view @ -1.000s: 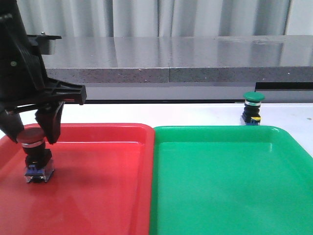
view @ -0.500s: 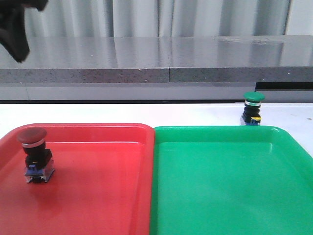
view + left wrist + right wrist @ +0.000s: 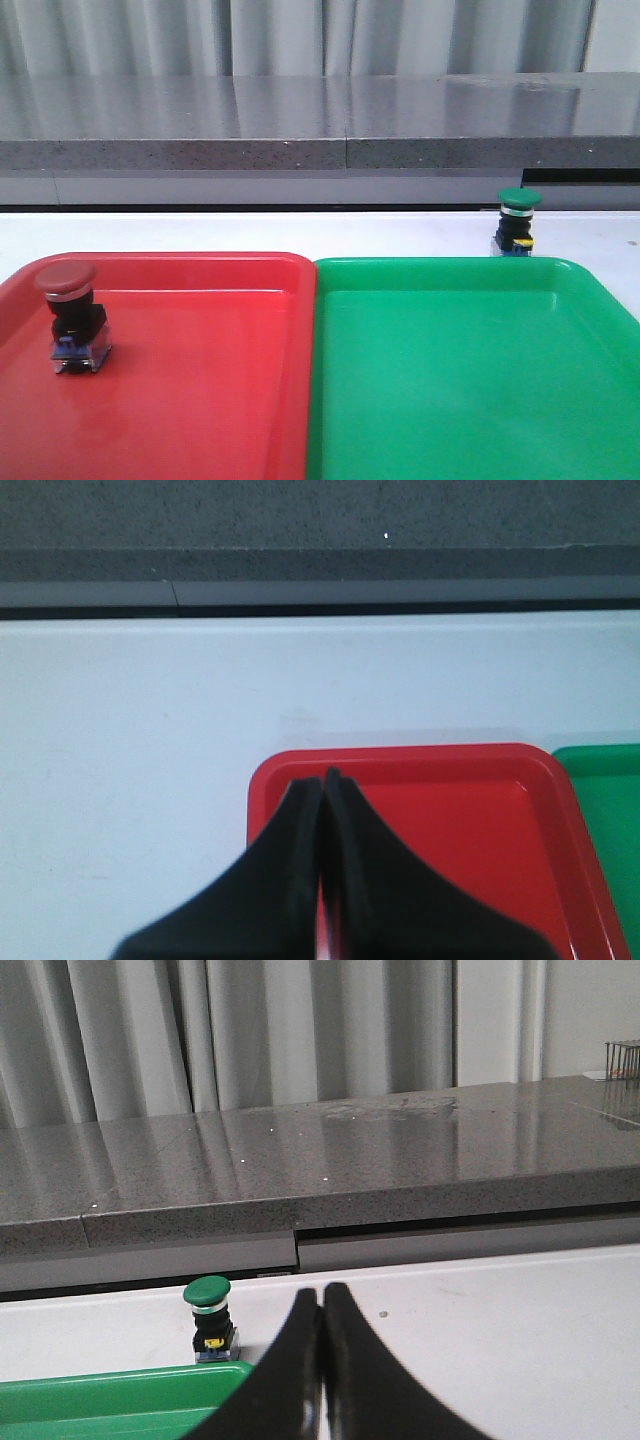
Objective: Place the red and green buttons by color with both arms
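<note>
- Dark red mushroom-head push button with silver ring and black body, upright in the large flat red plastic tray, near its left edge.
- Green mushroom-head push button of the same build, upright on the white table, just behind the far rim of the large flat green plastic tray.
- Black two-finger left gripper above the red tray's far left corner, fingers pressed together, nothing held.
- Black two-finger right gripper over the table to the right of the green button, fingers likewise together, nothing held.
</note>
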